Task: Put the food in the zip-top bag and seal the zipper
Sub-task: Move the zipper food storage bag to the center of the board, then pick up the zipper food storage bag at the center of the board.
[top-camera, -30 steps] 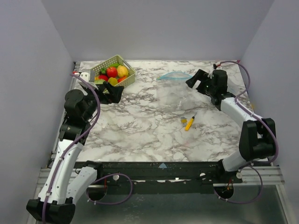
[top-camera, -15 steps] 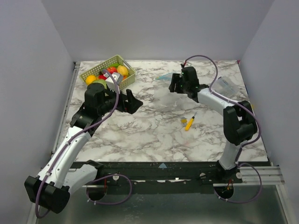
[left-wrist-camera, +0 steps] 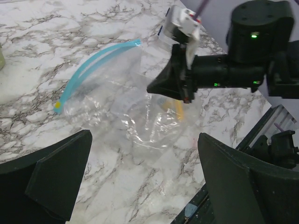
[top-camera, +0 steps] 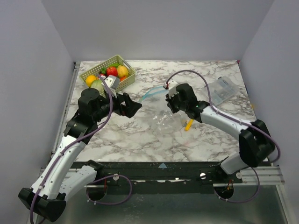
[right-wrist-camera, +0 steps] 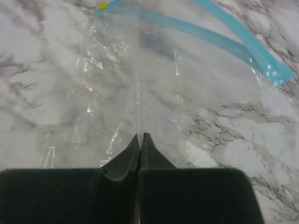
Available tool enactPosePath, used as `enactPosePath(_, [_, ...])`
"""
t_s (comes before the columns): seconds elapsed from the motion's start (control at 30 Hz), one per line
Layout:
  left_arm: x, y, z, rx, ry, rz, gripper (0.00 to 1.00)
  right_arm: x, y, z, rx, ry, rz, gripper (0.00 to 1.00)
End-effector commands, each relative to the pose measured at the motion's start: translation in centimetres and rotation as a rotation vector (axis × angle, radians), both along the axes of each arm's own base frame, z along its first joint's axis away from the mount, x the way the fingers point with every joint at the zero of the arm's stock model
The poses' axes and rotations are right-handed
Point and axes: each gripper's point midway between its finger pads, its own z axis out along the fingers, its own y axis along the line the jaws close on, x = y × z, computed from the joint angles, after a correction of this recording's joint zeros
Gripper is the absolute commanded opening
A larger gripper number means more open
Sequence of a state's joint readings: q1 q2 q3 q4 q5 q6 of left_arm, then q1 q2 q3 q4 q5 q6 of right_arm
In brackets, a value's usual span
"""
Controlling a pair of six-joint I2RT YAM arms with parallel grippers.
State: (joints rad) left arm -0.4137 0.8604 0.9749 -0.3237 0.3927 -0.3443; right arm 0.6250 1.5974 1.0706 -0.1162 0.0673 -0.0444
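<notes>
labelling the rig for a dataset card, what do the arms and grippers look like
Left arm and right arm: white links, bulky black joint housings, a purple cable looping along each. Left gripper and right gripper are matte black and angular. The right wrist carries a white block and a green light.

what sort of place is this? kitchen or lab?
Probably a lab test cell: plain grey walls box in a marble-patterned table, the left arm and right arm are bolted at its near edge, and the green basket holds glossy toy food.
</notes>
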Motion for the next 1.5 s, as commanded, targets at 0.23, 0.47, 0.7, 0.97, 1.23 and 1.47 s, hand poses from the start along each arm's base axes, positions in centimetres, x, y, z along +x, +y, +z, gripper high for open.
enactPosePath(0.23, [2.4,-0.1,-2.8,0.037,0.113,0.041,0.98,-9.3,5.0,-0.3,0.24,-0.011,0.604,0.01])
enactPosePath(0.47, [4.7,-0.9,-6.9,0.12,0.239,0.028,0.98,-11.3,5.3,-0.9,0.269,0.051,0.688,0.01])
enactPosePath(0.7, [6.0,-2.2,-12.0,0.162,0.46,-0.033,0.99,-12.7,5.3,-1.4,0.278,0.108,0.737,0.0])
enactPosePath(0.97, [6.9,-3.0,-15.1,0.19,0.665,-0.019,0.99,-13.1,5.1,-1.2,0.295,0.1,0.729,0.01])
enactPosePath(1.23, [5.4,-4.6,-17.8,0.132,0.773,-0.124,0.95,-13.0,5.1,-1.0,0.297,0.096,0.724,0.01])
enactPosePath(1.47, [4.9,-5.6,-17.4,0.071,0.796,-0.183,0.75,-13.2,5.0,-1.2,0.312,0.101,0.707,0.01])
